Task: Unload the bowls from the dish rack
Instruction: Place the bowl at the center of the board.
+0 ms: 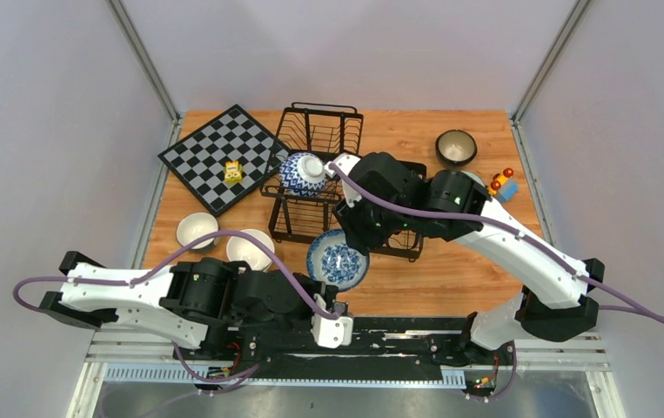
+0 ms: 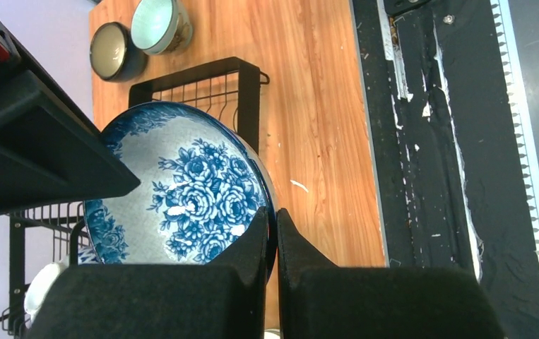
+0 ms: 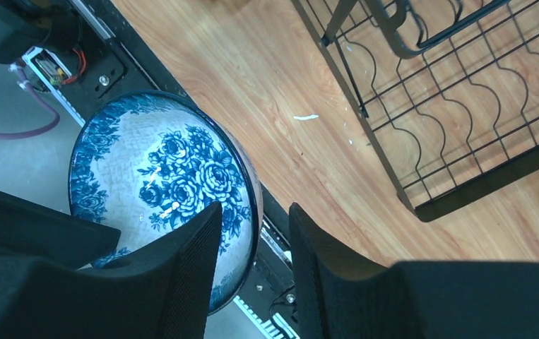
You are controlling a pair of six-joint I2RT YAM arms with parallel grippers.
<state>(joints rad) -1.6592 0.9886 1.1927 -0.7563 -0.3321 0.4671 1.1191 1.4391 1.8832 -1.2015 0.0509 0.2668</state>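
One blue-and-white floral bowl (image 2: pixel 181 191) sits clenched by the left gripper (image 2: pixel 273 217); the right gripper (image 3: pixel 253 212) straddles its rim, unclenched.

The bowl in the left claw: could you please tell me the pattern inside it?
Blue flowers on white inside the bowl; best in the left wrist view.

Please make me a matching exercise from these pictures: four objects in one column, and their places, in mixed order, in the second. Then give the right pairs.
Objects:
1. floral bowl
2. zigzag bowl
3. dark bowl
4. yellow item

Places:
A. on the checkerboard
B. upside down on the dish rack
C. on the table, far right
D. held by the left gripper

Pairs: 1-D, 2-B, 3-C, 4-A
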